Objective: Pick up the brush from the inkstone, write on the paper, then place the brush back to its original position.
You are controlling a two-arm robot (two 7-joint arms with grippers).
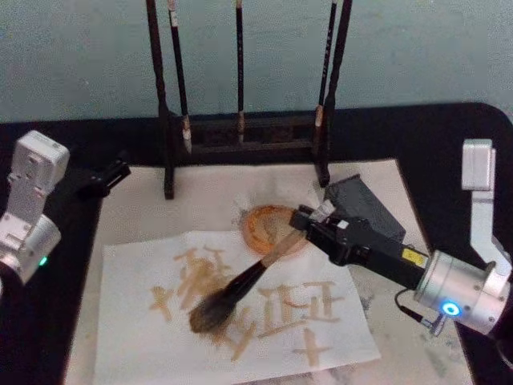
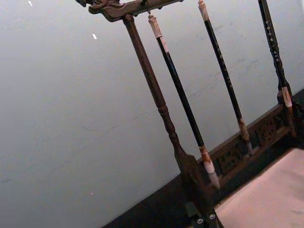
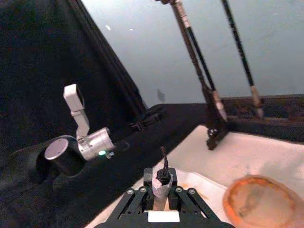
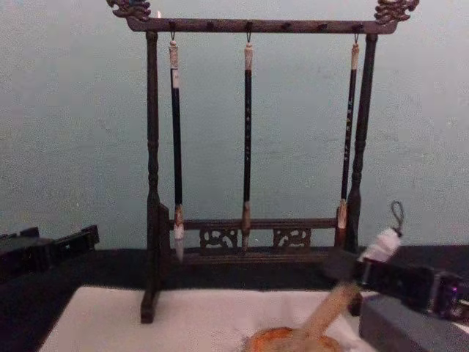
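Right gripper (image 1: 303, 228) reaches in from the right over the mat (image 1: 132, 212), its fingers clamped on the pale handle of the brush (image 1: 255, 275) near the white end. The brush slants down and to the left from the grip, and its bushy bristles rest low on the paper (image 1: 136, 353), among tan strokes; they seem to touch the sheet. The paper lies nearest me on the mat, marked across its middle with rows of tan characters. Just beyond its far edge sits a round orange dish (image 1: 260, 227), partly under the brush handle, and right of the dish, behind the gripper, is a grey block (image 1: 365, 204). The left gripper (image 1: 104, 178) is parked well apart at the left, over the black cloth. Farther back stands the rack (image 4: 152, 183) with three thin brushes (image 4: 248, 132) hanging from its top bar, before a pale blue-green wall.
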